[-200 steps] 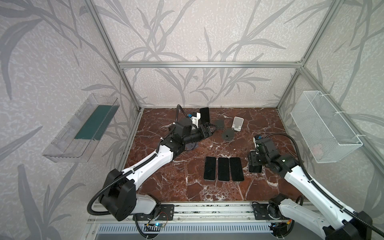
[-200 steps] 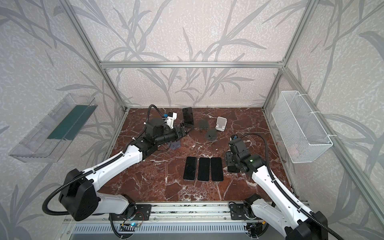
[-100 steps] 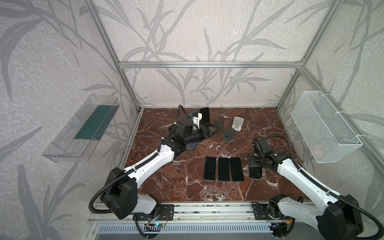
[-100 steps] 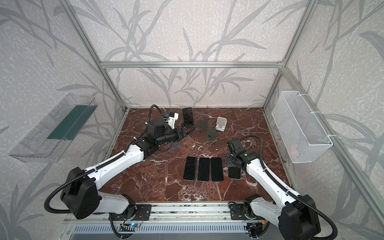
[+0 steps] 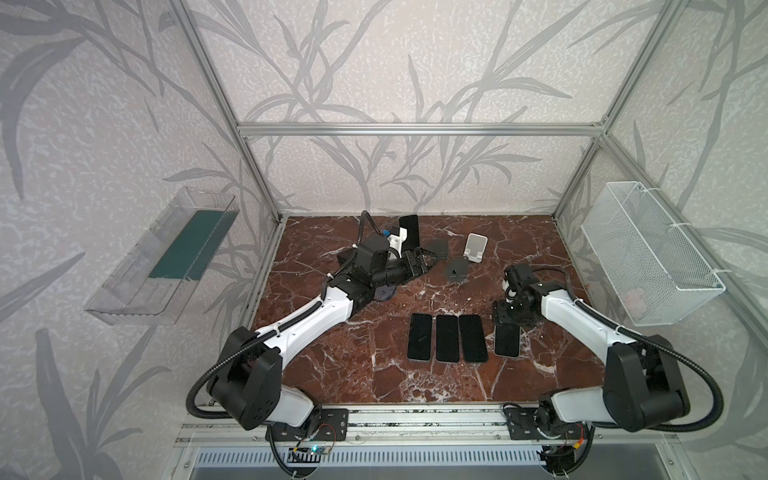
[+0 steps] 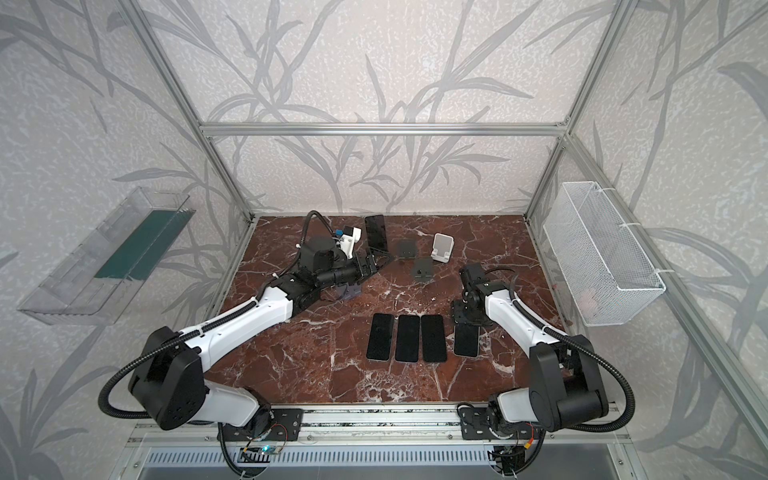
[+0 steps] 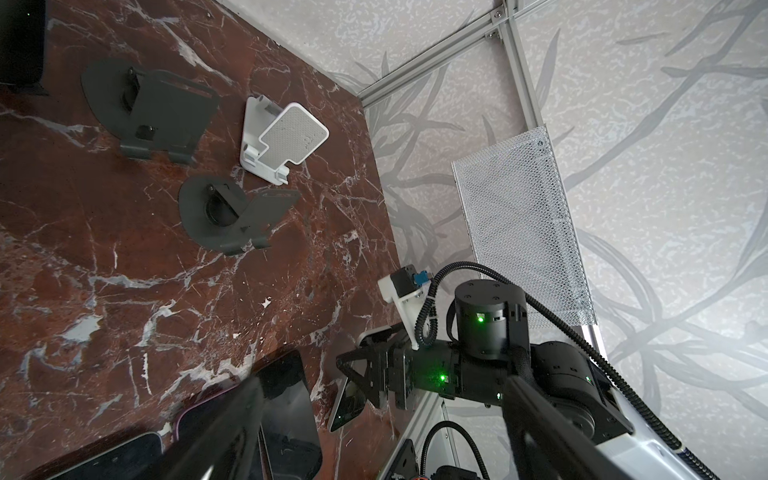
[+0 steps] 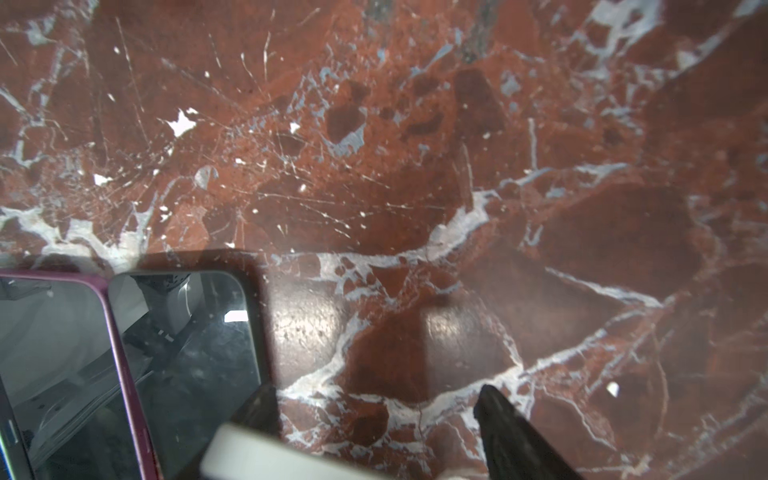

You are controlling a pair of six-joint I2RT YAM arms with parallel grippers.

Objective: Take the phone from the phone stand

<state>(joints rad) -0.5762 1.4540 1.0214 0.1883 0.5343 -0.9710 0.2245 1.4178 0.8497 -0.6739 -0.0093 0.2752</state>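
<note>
Currently, the red-brown marble counter (image 5: 374, 374) carries all loose items. The wire basket (image 5: 648, 257) hangs on the right wall and the clear tray (image 5: 166, 257) on the left wall, both well apart from the work area. The left arm (image 5: 307, 324) reaches toward the back of the counter. The right arm (image 5: 582, 316) bends inward toward the front centre.

Three phones (image 5: 447, 338) lie flat, screens up, side by side in a row near the front centre. A white-edged phone (image 5: 507, 345) is just beside the right end of this row, with its far end under the right pincer (image 5: 508, 325). The right pincer is closed on that end and holds the white-edged phone. Whether the phone's near end rests on the counter cannot be determined.

The black phone (image 5: 409, 230) stands upright at the back edge of the counter, seated on its phone stand (image 7: 25, 88), which is mostly hidden. The left pincer (image 5: 417, 264) is just in front of this phone, not touching it, with its jaws spread wide and nothing between them.

A dark grey stand (image 5: 438, 249), a second dark grey stand (image 5: 457, 272) and a white stand (image 5: 476, 247) sit close together to the right of the left pincer.
</note>
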